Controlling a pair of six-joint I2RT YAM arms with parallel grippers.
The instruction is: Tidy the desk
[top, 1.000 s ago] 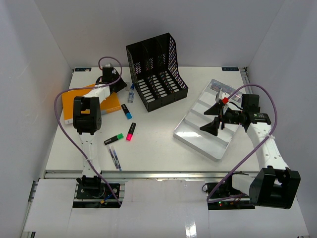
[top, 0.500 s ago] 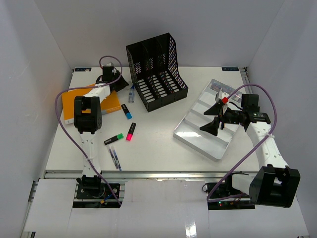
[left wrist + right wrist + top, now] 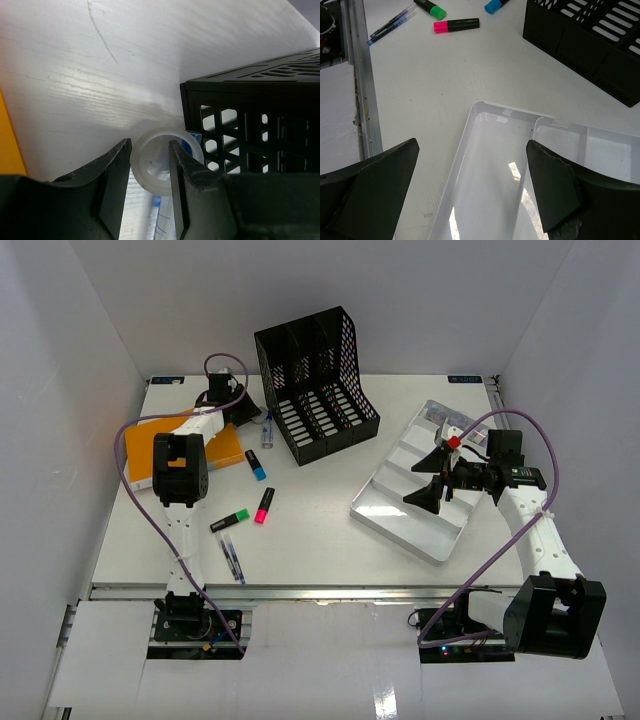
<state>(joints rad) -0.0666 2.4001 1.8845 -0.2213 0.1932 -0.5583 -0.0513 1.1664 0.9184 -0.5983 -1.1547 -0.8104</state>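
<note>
the job is tidying the desk [image 3: 320,530], and the step now looks like picking up a small white ring [image 3: 155,170]. the ring sits on the desk in the upper left of the top view, right beside the black rack [image 3: 315,380]. the left claw [image 3: 149,145] is down over it, about half shut, with one finger [image 3: 115,185] outside the ring and the other across its hole. i cannot tell if it is squeezing yet. next it needs a firm pinch, then a lift straight up, clear of the rack. the right claw [image 3: 425,478] hangs wide and empty over the silver tray [image 3: 400,515] on the right. the desk lies flat under both claws, filling the middle of the view.
</note>
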